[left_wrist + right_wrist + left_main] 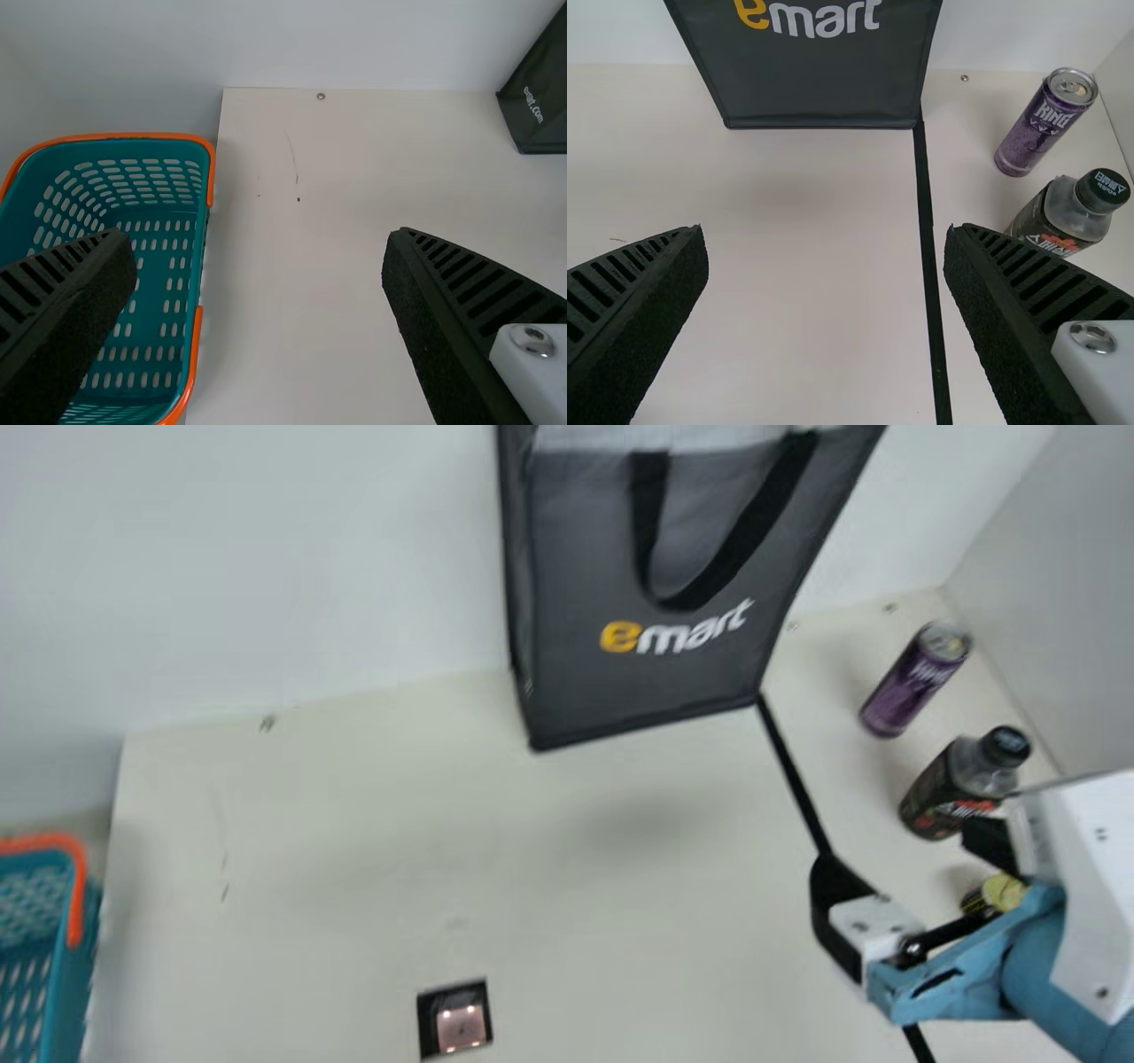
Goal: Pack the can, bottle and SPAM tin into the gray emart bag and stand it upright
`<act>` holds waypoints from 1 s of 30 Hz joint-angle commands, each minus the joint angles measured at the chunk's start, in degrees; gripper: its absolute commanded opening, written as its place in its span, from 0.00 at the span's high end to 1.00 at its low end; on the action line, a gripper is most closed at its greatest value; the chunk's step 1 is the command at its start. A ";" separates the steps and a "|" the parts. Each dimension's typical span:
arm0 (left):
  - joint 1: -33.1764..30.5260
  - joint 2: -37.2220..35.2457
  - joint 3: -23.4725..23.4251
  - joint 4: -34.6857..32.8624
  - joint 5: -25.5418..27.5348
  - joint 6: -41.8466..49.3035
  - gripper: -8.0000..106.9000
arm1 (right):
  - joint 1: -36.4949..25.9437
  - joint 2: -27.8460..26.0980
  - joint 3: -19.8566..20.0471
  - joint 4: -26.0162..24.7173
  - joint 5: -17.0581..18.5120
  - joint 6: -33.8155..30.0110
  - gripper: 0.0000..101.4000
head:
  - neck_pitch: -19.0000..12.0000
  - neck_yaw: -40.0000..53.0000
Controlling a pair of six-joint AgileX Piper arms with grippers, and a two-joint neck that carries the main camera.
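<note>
The gray emart bag [647, 682] [824, 84] stands upright at the table's back, its handle hanging down the front. To its right the purple can [912, 682] [1041, 128] stands behind the dark bottle [952, 788] [1067, 212] with a black cap. A small yellow-and-black tin [1003, 891] is partly hidden behind my right gripper [914, 868], which is open over the table's right side. In the right wrist view nothing is between the fingers of my right gripper [826, 232]. My left gripper [259, 235] is open and empty, near the basket; a bag corner [539, 119] shows beyond.
A teal basket with an orange rim [66, 850] [202, 257] is at the table's left edge. A black strip [791, 775] [926, 239] runs front to back, right of the bag. A small dark square fitting [454, 1020] lies near the front. White walls stand behind and at right.
</note>
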 commanded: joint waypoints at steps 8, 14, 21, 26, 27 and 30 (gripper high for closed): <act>0.00 0.00 0.00 0.00 0.00 0.00 0.15 | 0.00 0.00 0.00 0.00 0.05 0.00 0.06 | -2.62 -1.81; 0.00 0.00 0.00 0.00 0.00 0.00 0.15 | 0.00 0.00 0.00 0.00 0.05 0.00 0.06 | -2.62 -1.81; 0.00 0.00 0.00 0.00 0.00 0.00 0.15 | 0.00 0.00 0.00 0.00 0.05 0.00 0.06 | -2.62 -1.81; 0.00 0.00 0.00 0.00 0.00 0.00 0.15 | -0.05 0.61 -0.44 -0.18 -0.37 -0.02 0.06 | -2.62 -1.81; 0.00 0.00 0.00 0.00 0.00 0.00 0.15 | -0.08 0.89 -0.66 -0.23 -0.50 -0.04 0.06 | -2.62 -1.81; 0.00 0.00 0.00 0.00 0.00 0.00 0.15 | -0.02 1.96 -1.57 -0.57 -0.92 -0.15 0.06 | -2.62 -1.81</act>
